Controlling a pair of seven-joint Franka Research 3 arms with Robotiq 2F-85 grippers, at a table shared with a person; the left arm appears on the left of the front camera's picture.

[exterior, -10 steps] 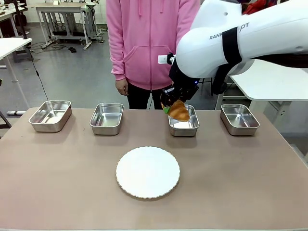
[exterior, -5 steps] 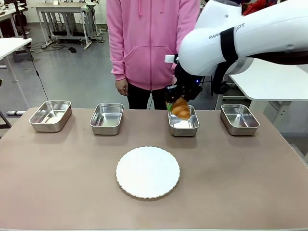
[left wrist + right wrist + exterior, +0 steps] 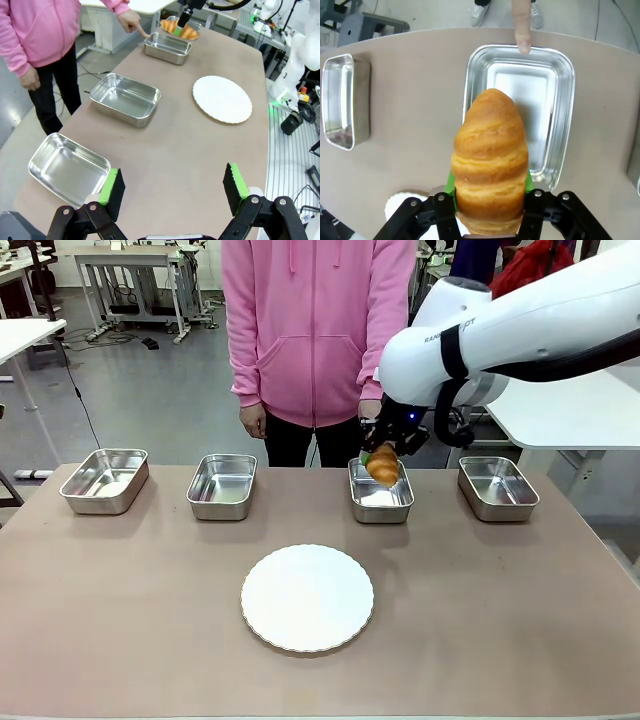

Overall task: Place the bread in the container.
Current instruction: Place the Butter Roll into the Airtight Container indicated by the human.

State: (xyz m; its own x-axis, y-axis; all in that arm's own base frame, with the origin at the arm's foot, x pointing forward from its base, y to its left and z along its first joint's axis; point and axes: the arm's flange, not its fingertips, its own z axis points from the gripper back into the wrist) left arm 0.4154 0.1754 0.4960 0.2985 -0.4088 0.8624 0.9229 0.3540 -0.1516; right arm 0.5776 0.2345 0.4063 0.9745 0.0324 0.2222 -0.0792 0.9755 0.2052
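- Since the earlier frames the right arm has come down and a little to the right, bringing the bread point(image 3: 382, 466) lower over the third pan.
- Left hand point(image 3: 172, 189): released, pads wide apart, holding nothing, hovering above the worktop point(image 3: 120, 600) near the leftmost pan point(image 3: 67, 168).
- Plate point(image 3: 307, 597) lies bare at the middle of the worktop, unchanged.
- Right hand point(image 3: 490, 205): clenched on the bread's upper end, so the bread hangs down from the pads, above the container point(image 3: 555, 115) and not yet inside it.
- Person's finger point(image 3: 522, 25) points at the container's far rim, touching or just above it.
- Judgement: this marks the third pan as the goal; what remains is to lower a little and let go.
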